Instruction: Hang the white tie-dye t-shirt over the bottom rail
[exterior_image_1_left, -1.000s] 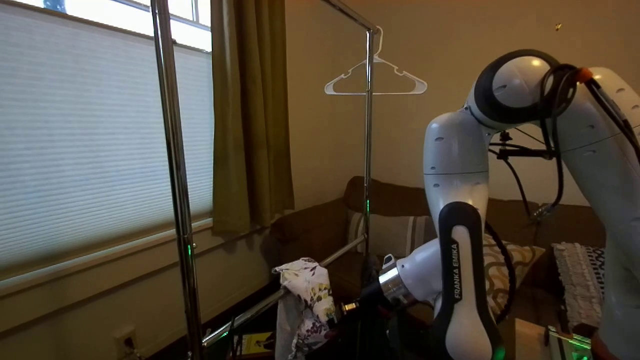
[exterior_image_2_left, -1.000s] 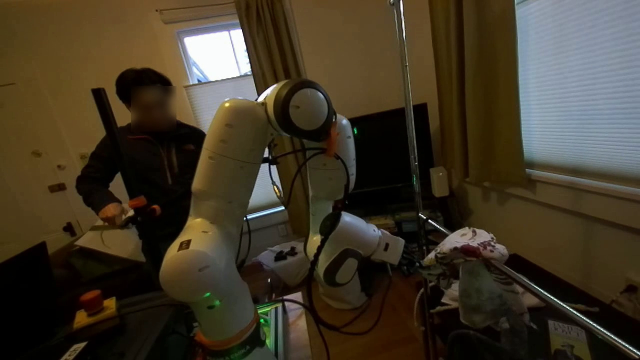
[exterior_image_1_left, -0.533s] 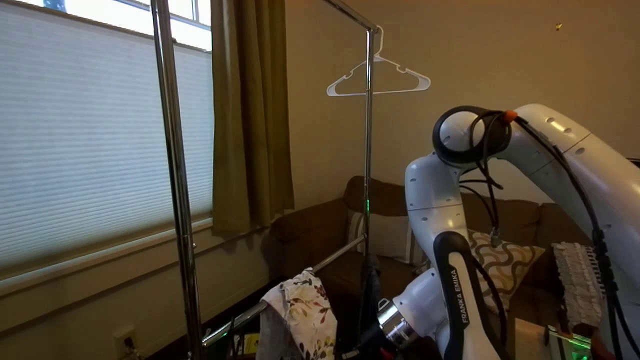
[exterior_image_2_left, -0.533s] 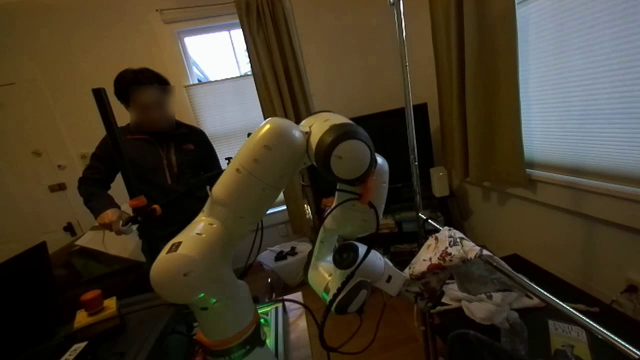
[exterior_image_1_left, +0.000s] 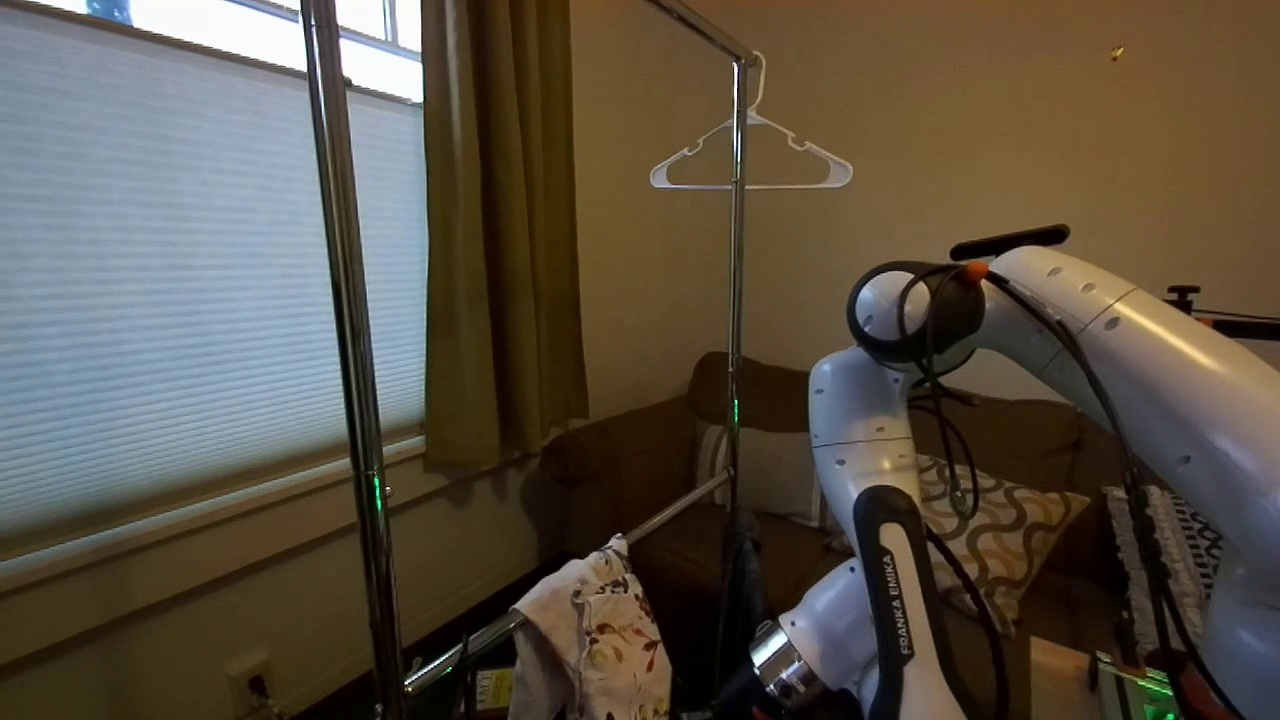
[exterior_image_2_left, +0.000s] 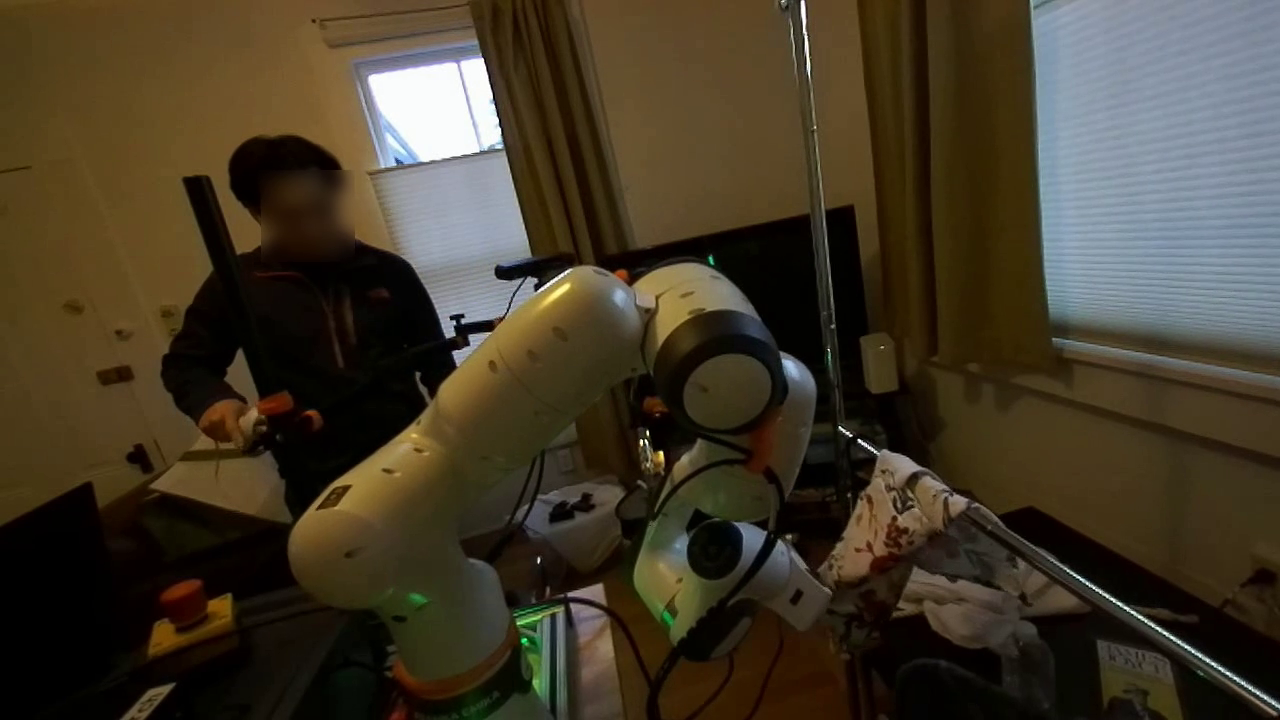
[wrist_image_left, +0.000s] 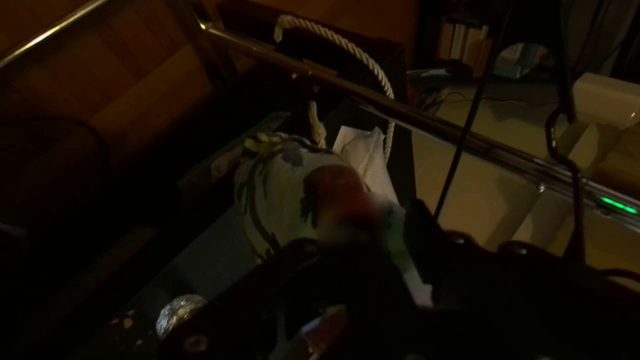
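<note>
Basically, the white garment (exterior_image_2_left: 885, 515) w/ red floral print is draped over the btm rail (exterior_image_2_left: 1100, 600) of the chrome rack (exterior_image_1_left: 345, 250), as is seen in both exterior views; its printed part is hung down on the side of the arm (exterior_image_2_left: 540, 360). The gripper (wrist_image_left: 362, 232) is positioned low, nr the hanging part; in the wrist view its fingers (wrist_image_left: 425, 240) are mostly lost in shadow, w/ bunched patterned fabric seen right in front & partly b/w them, so whether it's gripped or not can't be told. In an exterior view, a white hanger (exterior_image_1_left: 800, 187) is hung from the top rail (exterior_image_1_left: 700, 29) nr its end, & a brown sofa (exterior_image_1_left: 630, 450) is seen beyond the rack. Past the arm, a person (exterior_image_2_left: 340, 330) w/ blurred face is seen, & a book (exterior_image_2_left: 1140, 680) is seen below the btm rail. Behind the fabric, a twisted rope (wrist_image_left: 350, 47) is caught in the wrist view.
</note>
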